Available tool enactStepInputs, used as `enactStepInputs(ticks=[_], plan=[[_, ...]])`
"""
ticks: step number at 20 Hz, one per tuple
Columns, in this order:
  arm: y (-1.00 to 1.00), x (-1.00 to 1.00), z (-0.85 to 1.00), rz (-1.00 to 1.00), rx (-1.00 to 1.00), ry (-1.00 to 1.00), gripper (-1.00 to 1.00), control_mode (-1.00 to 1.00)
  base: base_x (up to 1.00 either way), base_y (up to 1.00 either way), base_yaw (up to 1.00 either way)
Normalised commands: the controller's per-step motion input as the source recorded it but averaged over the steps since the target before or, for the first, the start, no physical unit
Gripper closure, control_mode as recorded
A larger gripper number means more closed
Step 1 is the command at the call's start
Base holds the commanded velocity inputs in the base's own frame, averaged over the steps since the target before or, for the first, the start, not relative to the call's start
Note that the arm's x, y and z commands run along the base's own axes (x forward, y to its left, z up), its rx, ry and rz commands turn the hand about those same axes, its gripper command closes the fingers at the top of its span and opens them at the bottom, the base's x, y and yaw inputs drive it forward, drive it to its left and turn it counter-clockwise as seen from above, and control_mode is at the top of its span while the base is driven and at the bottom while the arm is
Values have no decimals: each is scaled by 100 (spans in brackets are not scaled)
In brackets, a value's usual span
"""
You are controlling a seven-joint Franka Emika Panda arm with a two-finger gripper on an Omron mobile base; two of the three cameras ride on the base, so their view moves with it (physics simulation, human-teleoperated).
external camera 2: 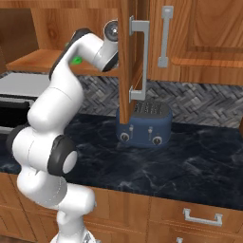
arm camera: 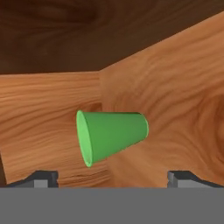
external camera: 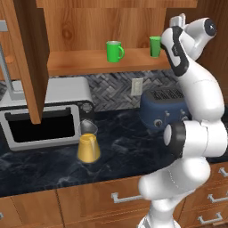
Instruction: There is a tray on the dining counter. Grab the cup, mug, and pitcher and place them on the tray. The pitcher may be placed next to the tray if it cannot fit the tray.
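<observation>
The hand [arm camera: 112, 179] is reaching wide open toward the cup [arm camera: 113, 137] on the cabinet shelf [external camera: 98, 61]; it should be centring the cup between the fingertips before clenching.

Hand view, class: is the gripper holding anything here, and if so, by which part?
Nothing is held. The gripper is open, its fingertips spread wide and apart from the green cup ahead of them inside the wooden cabinet.

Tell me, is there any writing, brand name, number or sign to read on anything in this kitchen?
None can be read.
The mug, the cup and the pitcher are plain.
The microwave and the blue toaster carry no legible label; the toaster's knobs have no readable marks.
</observation>
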Motion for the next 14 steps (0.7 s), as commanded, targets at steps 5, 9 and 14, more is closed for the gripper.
enactStepInputs(ticks=[5,9,14], plan=[[0,31,-6,0,0,3,-100,-100,0,0,0],[-3,22,-4,0,0,4,-100,-100,0,0,0],[0,21,-7,1,0,4,-100,-100,0,0,0]])
